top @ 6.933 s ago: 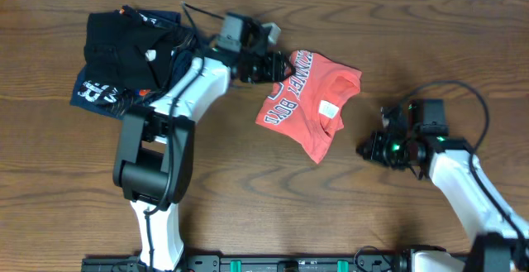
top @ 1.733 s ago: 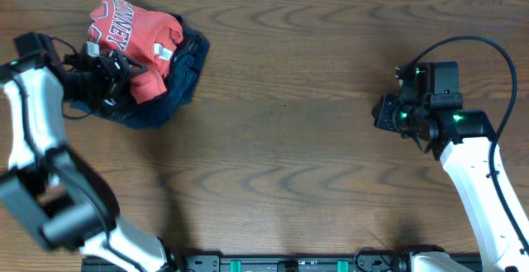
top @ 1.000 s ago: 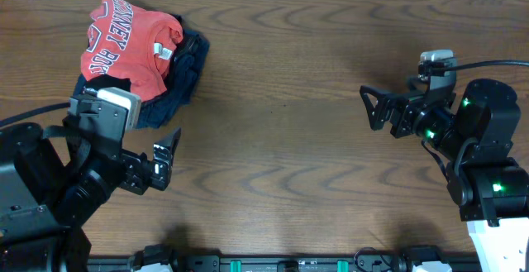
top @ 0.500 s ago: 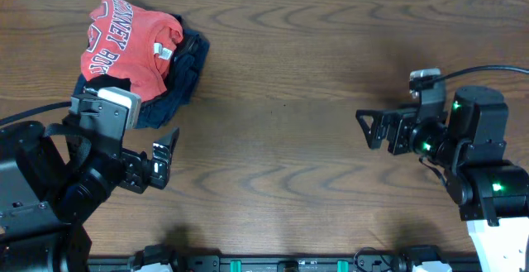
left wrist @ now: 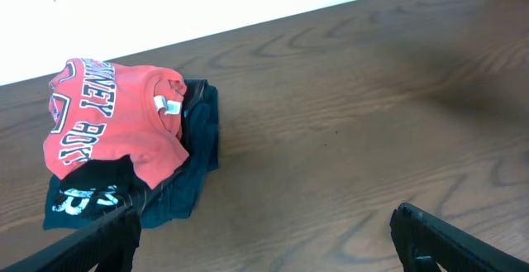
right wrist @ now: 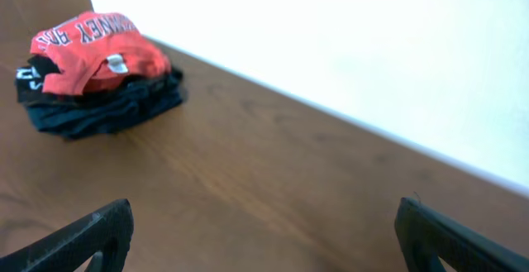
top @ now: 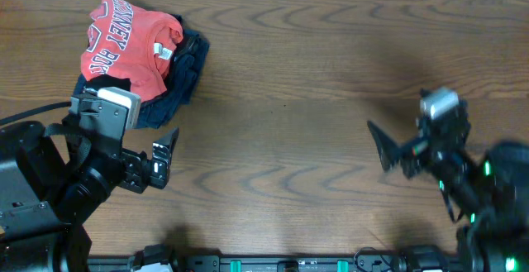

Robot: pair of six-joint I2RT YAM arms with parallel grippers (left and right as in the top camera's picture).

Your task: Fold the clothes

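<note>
Checking the overhead view: the coral-red T-shirt [top: 128, 40] sat folded at the far-left corner of the worktop [top: 289, 73], topmost on a small stack [top: 142, 64] of clothing. Its white block lettering [top: 116, 24] faced up along the left side, and the white neck tag [top: 163, 52] showed at the right edge. Under it lay a navy garment [top: 188, 65], sticking out to the right and the near side. The left wrist view also showed a dark piece with white lettering [left wrist: 76, 199] poking out at the stack's near-left corner. I could not tell how many dark pieces were in there.

Your left claw [top: 164, 158] stood wide open, gripping nothing. It was at the near left, just on the near side of the stack and not touching it. In its wrist view the two fingers [left wrist: 107, 240] sat in the bottom corners, with the stack up and to the left, well beyond the tips.

Your right claw [top: 388, 150] was also fully open and empty, at the near right, well apart from the T-shirt. It was blurred in the overhead view. Its wrist view had the stack far off at the upper left, with wood grain between the fingertips [right wrist: 91, 239].
</note>
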